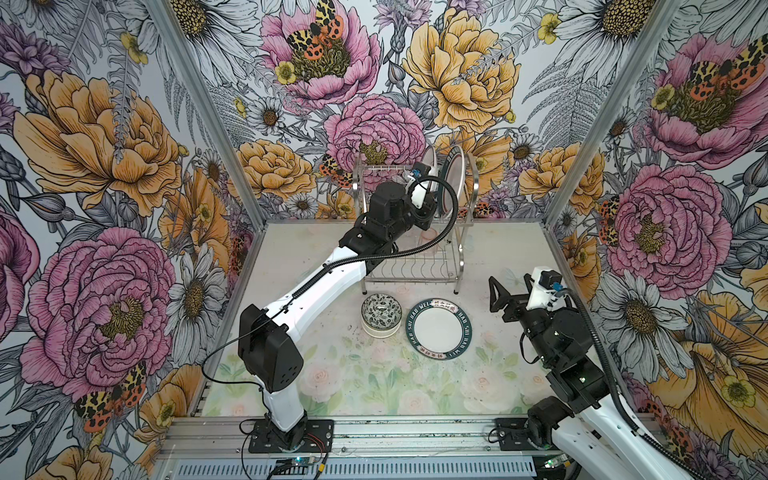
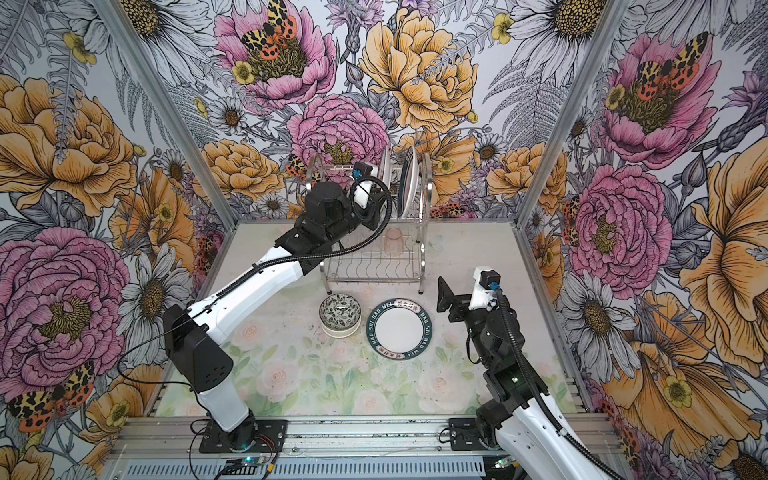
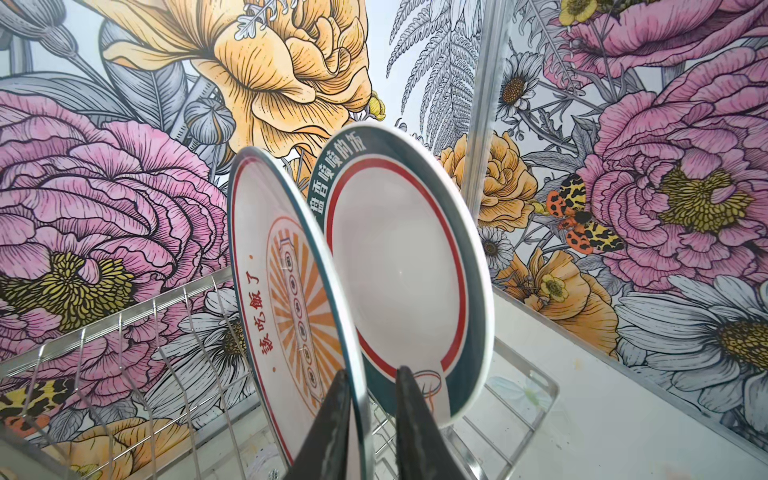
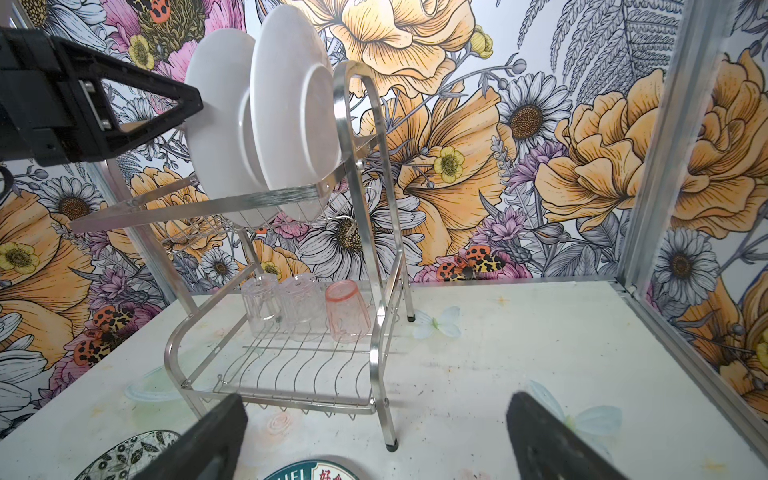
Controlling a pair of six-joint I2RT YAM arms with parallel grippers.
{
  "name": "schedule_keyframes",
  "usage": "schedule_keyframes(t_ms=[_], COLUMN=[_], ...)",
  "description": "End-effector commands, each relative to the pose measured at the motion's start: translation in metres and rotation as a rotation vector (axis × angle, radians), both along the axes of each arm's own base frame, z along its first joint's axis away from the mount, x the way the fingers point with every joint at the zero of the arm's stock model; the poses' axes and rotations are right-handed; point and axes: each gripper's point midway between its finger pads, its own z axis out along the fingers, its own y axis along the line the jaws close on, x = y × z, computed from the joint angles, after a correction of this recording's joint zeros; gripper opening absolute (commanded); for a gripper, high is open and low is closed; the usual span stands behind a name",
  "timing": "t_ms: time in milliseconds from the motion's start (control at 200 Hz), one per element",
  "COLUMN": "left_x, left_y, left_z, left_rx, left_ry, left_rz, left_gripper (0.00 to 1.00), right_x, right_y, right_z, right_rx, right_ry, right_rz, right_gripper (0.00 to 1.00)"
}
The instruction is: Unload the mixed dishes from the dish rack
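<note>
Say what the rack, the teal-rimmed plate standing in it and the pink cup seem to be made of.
Rack: polished steel-like metal, mirror glints on wire.
Teal-rimmed plate: glossy white, ceramic or melamine, cannot tell; printed rim, soft sheen.
Pink cup: translucent plastic, probably; speckled, see-through walls.

Two-tier chrome wire dish rack [image 4: 376, 137]: upper slots left of upright orange-sunburst white plate [image 3: 291, 299] bare; gap to upright teal-rimmed white plate [image 3: 407, 270] narrow, one black finger of left gripper [image 3: 372, 372] in it; lower shelf's back blocked by three upturned plastic cups [image 4: 347, 311]; front wires free.
</note>
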Motion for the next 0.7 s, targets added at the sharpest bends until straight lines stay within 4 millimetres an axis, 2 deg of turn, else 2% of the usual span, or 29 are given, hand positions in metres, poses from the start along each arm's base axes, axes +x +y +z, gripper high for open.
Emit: schedule_keyframes(t_ms=[0, 480, 690], left_x=[-0.001, 0.001, 0.004], left_y=[0.005, 0.000, 0.002], left_z=[0.009, 0.007, -0.002], left_rx=[-0.010, -0.031, -0.023], left_ry=[-0.031, -0.018, 0.004], left_rz=[0.027, 0.021, 0.034], left_gripper=[0.20, 0.20, 0.39], right_x=[0.000, 0.001, 0.002], right_y=[0.003, 0.004, 0.005], right_z=[0.006, 0.002, -0.001], right_rx=[-0.007, -0.007, -0.010], right_ry=[-0.034, -0.028, -0.020], right_rz=[0.013, 0.016, 0.017], right_gripper=[1.00, 1.00, 1.00])
